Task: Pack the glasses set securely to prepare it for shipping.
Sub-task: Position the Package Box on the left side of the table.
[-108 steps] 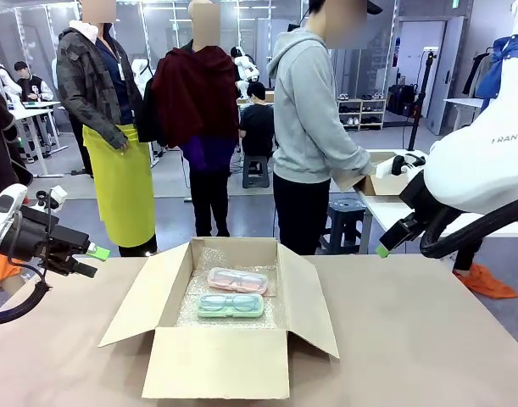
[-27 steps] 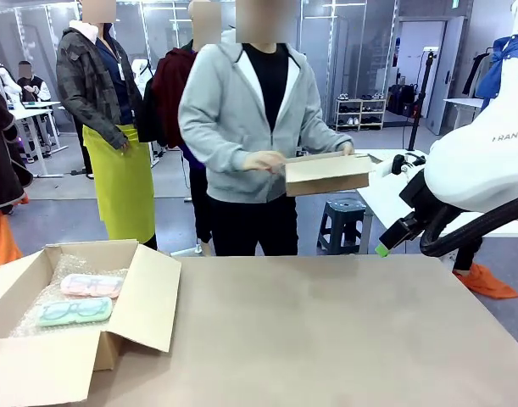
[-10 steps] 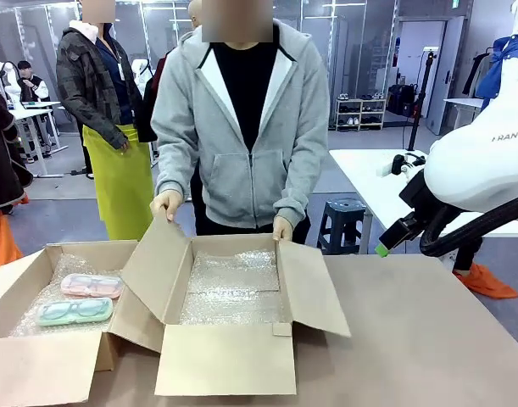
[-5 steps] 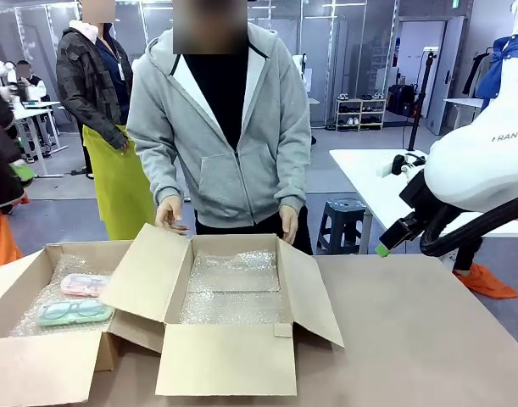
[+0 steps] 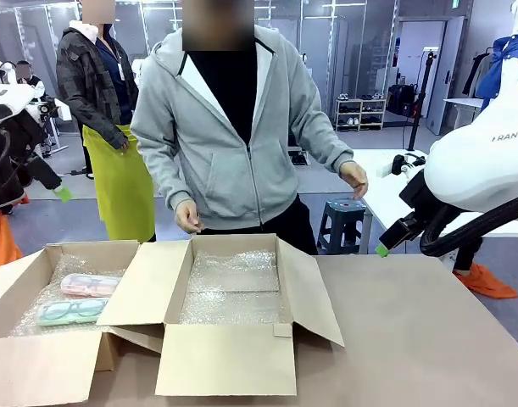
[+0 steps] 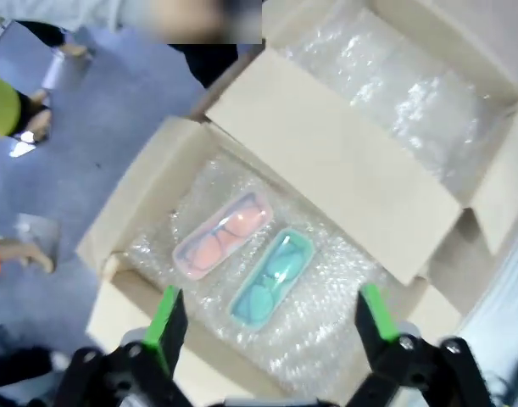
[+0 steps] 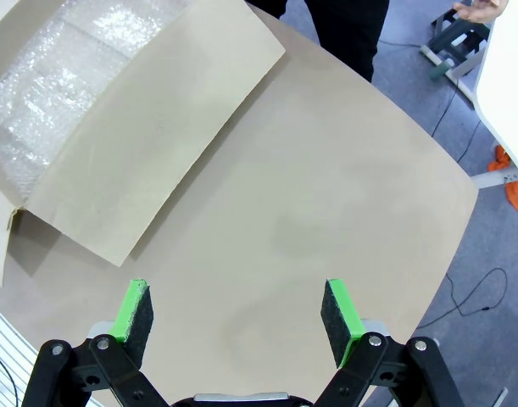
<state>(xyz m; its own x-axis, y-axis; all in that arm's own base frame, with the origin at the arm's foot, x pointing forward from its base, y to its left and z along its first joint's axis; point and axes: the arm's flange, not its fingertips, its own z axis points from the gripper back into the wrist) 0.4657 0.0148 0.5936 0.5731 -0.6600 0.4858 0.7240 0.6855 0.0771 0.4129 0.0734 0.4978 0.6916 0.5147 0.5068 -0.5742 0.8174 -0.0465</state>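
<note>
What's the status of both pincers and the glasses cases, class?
Left pincer open, high over the left box. Right pincer open above bare table. Pink case and mint case side by side on bubble wrap, untouched. Nothing blocking.

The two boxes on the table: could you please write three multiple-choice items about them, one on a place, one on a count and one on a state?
1. Where do the pink case and the green case lie?
A. In the left box
B. In the middle box
C. On the bare table

2. How many open boxes stand on the table?
A. One
B. Two
C. Three

3. How does the left tool stand?
A. Shut on the pink case
B. Shut, holding nothing
C. Open, above the cases

Answers:
1. A: the pink case and the green case lie on bubble wrap in the left box.
2. B: the left box and the middle box, both with flaps open.
3. C: the left tool has its pads wide apart, looking down on both cases.
</note>
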